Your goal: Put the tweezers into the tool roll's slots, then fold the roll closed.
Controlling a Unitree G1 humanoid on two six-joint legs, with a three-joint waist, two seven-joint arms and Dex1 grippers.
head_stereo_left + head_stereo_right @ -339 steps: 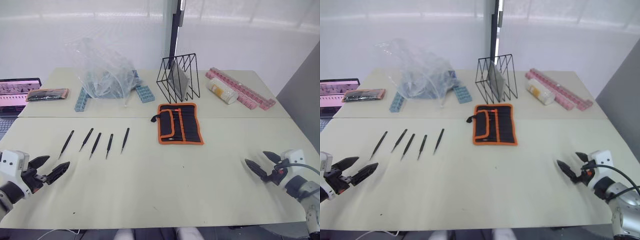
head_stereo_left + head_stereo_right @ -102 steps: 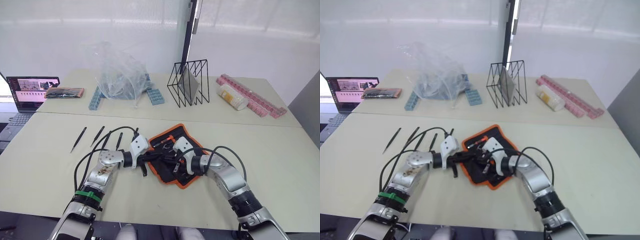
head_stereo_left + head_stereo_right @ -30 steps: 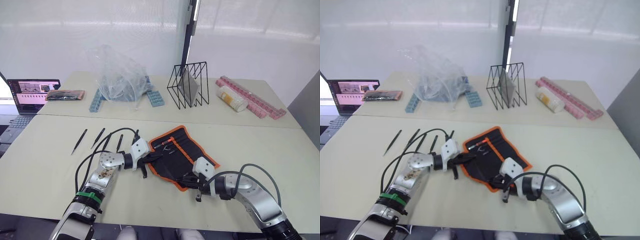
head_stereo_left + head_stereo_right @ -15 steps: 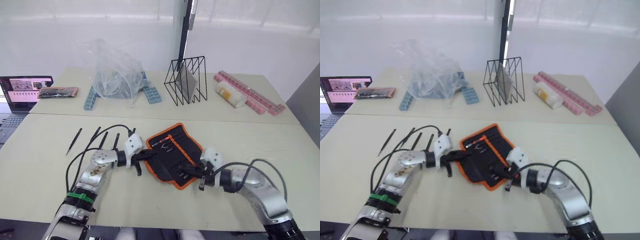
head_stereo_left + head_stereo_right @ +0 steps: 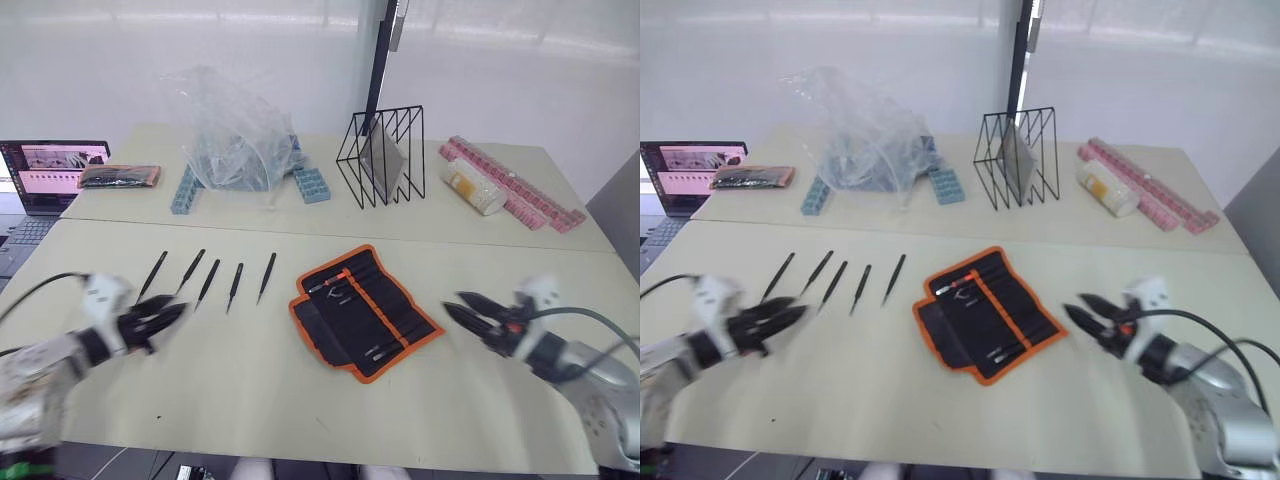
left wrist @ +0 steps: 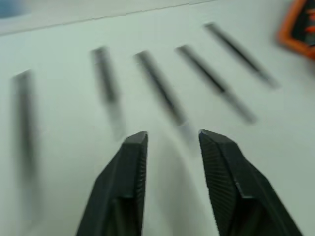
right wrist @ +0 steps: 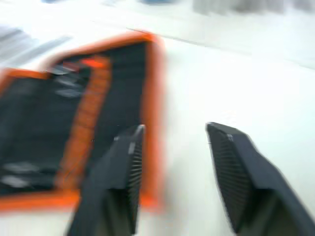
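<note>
The tool roll (image 5: 365, 310) lies unfolded at the table's middle, black with orange edging, its slots (image 5: 395, 322) facing up between orange strips. Several black tweezers (image 5: 208, 281) lie in a row on the table to its left, none in the roll. My left gripper (image 5: 160, 318) hovers open near the front left, just in front of the tweezers (image 6: 157, 88); nothing sits between its fingers (image 6: 129, 167). My right gripper (image 5: 470, 315) is open and empty, a short way right of the roll (image 7: 54, 113), pointing at it.
Along the back stand a crumpled clear plastic bag (image 5: 235, 140), blue blocks (image 5: 312, 185), a black wire rack (image 5: 383, 155), a white cylinder (image 5: 473, 188) and pink strips (image 5: 515, 195). A laptop (image 5: 50, 175) and a flat dark pouch (image 5: 118, 177) sit at the back left.
Both grippers have let go of the roll's edges and pulled away, the left one leftward to the tweezers, the right one rightward. The roll now lies flat and open.
</note>
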